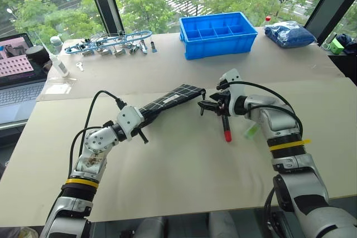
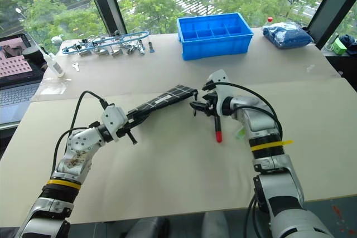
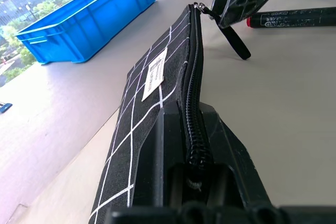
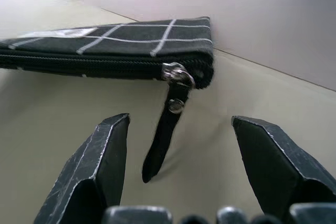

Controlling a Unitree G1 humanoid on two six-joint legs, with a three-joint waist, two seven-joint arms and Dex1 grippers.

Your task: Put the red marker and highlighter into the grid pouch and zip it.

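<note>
Your left end effector [image 1: 146, 116] is pinched hard on one end of the grid pouch [image 1: 170, 99], holding it edge-up off the worktop [image 1: 184, 165] with the zipper line on top and the zipper closed along its length. The pouch is thin fabric, so expect it to be light and floppy: gripped at one end only, the free end will likely sag and twist when pulled, though in the left wrist view it holds fairly straight for now. Your right end effector [image 4: 178, 166] has its fingers spread wide, just in front of the far end of the pouch, with the black zipper strap [image 4: 164, 135] hanging between them and not yet touched. That strap is the place to take hold: it is a narrow, limp ribbon below the small metal slider [image 4: 177, 72], so it may swing aside; close on it near the slider, where it moves least, and pull along the zipper toward your left end effector so the fabric stays taut instead of bunching. The red marker [image 1: 226, 127] lies on the worktop just under your right wrist, and the highlighter [image 1: 252, 130] is beside it, partly hidden by the forearm. Both are probably rigid, light and smooth plastic that will roll if nudged, so grip each across the middle of the barrel.
</note>
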